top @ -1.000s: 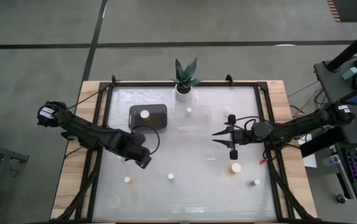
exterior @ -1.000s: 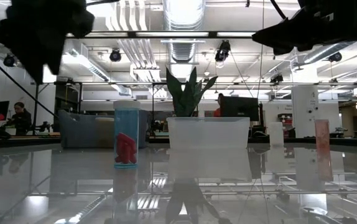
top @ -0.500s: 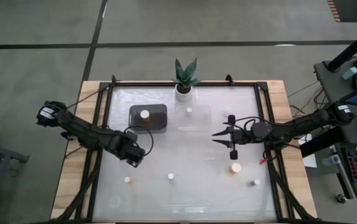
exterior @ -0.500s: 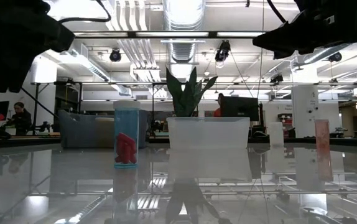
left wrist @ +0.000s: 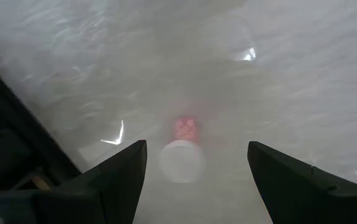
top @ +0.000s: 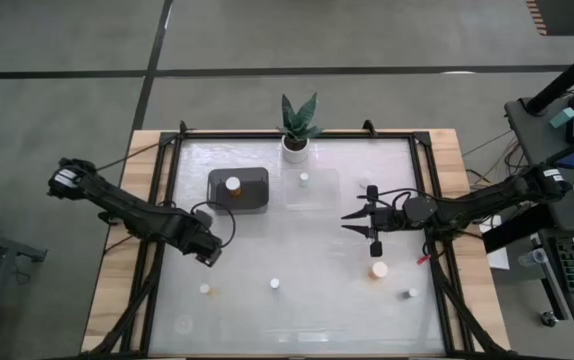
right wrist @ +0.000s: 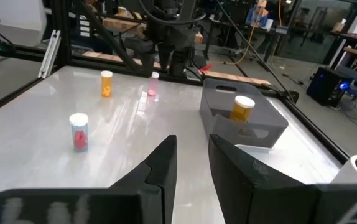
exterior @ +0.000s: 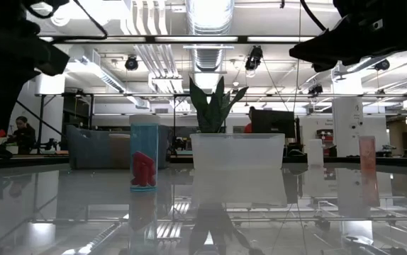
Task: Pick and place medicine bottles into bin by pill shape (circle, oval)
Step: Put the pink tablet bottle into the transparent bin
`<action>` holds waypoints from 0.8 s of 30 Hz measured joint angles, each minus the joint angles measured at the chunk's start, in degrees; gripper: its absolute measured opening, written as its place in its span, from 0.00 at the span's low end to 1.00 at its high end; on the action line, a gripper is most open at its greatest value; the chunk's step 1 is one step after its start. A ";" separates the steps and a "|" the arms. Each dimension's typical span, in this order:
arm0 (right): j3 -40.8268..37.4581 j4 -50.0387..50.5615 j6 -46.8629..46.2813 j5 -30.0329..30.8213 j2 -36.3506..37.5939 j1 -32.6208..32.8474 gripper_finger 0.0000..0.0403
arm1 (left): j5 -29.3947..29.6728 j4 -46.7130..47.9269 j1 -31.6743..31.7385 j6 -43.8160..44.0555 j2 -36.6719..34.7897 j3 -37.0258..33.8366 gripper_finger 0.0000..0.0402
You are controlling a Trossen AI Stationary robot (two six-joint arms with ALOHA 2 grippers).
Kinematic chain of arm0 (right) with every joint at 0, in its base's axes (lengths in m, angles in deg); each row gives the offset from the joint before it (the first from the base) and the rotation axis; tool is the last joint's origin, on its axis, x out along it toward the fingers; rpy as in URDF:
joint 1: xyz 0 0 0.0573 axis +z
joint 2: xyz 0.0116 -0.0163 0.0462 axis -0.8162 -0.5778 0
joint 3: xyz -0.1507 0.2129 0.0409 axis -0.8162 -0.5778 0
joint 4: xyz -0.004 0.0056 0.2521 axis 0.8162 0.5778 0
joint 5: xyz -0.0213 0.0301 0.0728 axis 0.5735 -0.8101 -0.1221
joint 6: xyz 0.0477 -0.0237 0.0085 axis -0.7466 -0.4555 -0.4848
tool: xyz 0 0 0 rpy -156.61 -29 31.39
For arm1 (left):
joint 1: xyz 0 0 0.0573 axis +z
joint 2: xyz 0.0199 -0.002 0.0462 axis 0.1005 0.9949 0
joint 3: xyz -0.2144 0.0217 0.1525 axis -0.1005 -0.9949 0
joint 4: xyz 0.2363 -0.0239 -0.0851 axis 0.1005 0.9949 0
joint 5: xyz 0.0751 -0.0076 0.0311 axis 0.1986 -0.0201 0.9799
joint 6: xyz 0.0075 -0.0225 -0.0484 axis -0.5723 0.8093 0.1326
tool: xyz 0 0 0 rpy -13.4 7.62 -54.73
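The left pincer [top: 204,254] has slid toward the frame's lower left — spread, now poised above a pink bottle [left wrist: 182,152]. The right pincer [top: 348,221] waits mid-right, spread.

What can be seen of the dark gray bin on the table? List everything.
The dark gray bin is a rectangular tub with rounded corners, matte and plastic-looking, sitting flat on the glossy white table toward its far side, left of the potted plant. It is open-topped. One amber bottle with a white cap stands upright inside it. In the right wrist view the bin shows thick walls and a notch in its near wall. Neither gripper touches it; the left gripper hangs nearer the front edge.
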 joint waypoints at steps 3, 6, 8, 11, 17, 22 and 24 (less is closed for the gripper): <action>-0.01 0.00 -0.49 0.00 0.00 0.00 0.21 | -0.35 -1.17 0.00 0.08 -1.88 -2.04 0.65; -0.01 0.01 -0.60 0.00 0.00 0.00 0.21 | -0.81 -1.45 -0.12 0.06 -2.97 -3.30 0.65; -0.01 0.00 -0.84 0.00 0.00 0.00 0.21 | -0.84 -1.81 -0.43 0.00 -3.65 -4.00 0.63; -0.01 0.00 -1.08 0.00 0.00 0.00 0.21 | -1.27 -2.03 -1.46 -0.06 -4.18 -5.37 0.60; -0.01 0.00 -1.11 0.00 0.00 -0.01 0.21 | -1.73 -3.85 -2.36 0.06 -4.57 -6.57 0.54; -0.01 0.00 -1.21 0.02 0.00 0.00 0.21 | -1.46 -5.30 -2.51 -0.08 -4.35 -6.61 0.51; -0.01 0.00 -1.19 0.02 0.00 0.00 0.21 | -1.45 -5.17 -2.61 -0.08 -4.08 -6.61 0.50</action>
